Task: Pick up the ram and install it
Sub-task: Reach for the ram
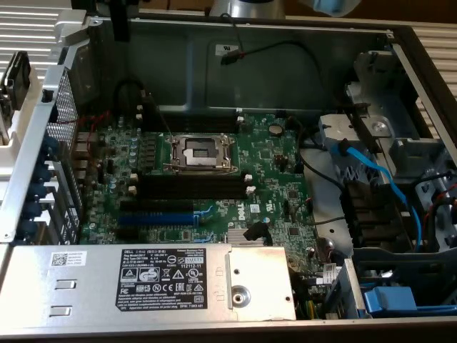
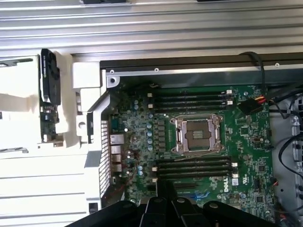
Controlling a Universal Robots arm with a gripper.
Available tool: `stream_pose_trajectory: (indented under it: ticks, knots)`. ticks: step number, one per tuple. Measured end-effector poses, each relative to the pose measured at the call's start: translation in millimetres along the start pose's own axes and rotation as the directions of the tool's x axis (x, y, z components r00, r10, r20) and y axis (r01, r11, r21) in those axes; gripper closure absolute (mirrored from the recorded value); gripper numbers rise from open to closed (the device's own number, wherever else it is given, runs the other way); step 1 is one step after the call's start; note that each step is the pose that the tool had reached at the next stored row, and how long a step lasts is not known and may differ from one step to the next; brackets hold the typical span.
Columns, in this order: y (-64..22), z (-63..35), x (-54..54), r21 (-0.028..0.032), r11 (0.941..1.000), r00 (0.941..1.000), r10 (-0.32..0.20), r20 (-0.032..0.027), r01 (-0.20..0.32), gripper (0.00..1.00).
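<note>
The ram (image 2: pixel 49 90) is a dark stick with black chips, standing on edge in a white holder (image 2: pixel 19 109) outside the open computer case. It also appears at the exterior view's left edge as the ram (image 1: pixel 17 80). My gripper (image 2: pixel 164 198) hangs high over the motherboard (image 2: pixel 236 156), near its memory slots, well apart from the ram. Its black fingers are shut together with nothing between them. Two banks of black memory slots (image 2: pixel 191 100) (image 2: pixel 194 168) flank the CPU socket (image 2: pixel 196 135), and all look empty.
The case is a metal box with raised walls (image 1: pixel 214 53). A power supply (image 1: pixel 143 282) fills the front, drive bays with blue cables (image 1: pixel 371 171) are at the exterior view's right, and a black cable (image 2: pixel 258 101) lies near one slot bank. Ribbed metal table (image 2: pixel 151 33) surrounds the case.
</note>
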State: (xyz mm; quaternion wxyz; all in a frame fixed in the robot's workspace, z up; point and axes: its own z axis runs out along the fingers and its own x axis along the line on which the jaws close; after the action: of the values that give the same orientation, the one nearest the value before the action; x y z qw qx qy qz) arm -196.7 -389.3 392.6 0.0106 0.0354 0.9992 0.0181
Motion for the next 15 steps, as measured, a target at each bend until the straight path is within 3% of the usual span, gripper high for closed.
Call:
stream_pose_trajectory:
  ticks: [15]
  knots:
    - [0.3,-1.3,68.1,0.0000,1.0000,1.0000,0.000,-0.0008,0.000,0.90]
